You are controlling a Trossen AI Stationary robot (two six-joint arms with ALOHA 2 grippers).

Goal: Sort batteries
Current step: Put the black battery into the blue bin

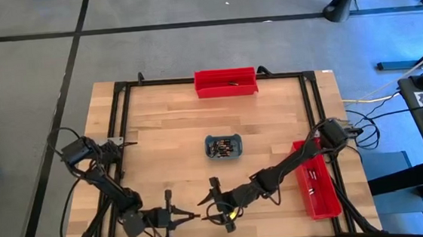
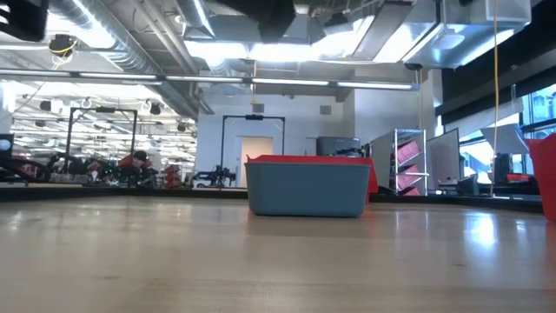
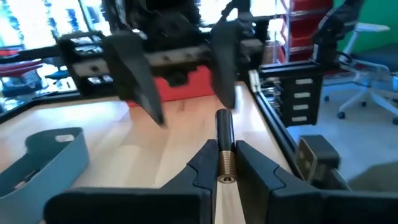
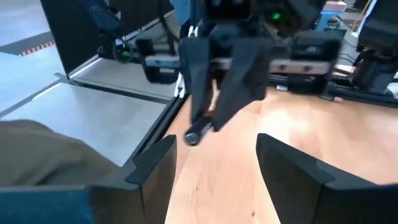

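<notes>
- The left gripper (image 3: pixel 225 163) is clamped on one battery (image 3: pixel 224 144), near the table's front edge, well apart from the grey-blue tray (image 1: pixel 224 157).
- The battery's long axis runs forward out of the fingers, its free end pointing at the right gripper (image 3: pixel 186 93).
- The right gripper stands just opposite, fingers spread wide and empty; a handover appears to be in hand.
- More batteries lie in the tray.
- Open table lies between the grippers and the red bin (image 1: pixel 318 188) on the right.
</notes>
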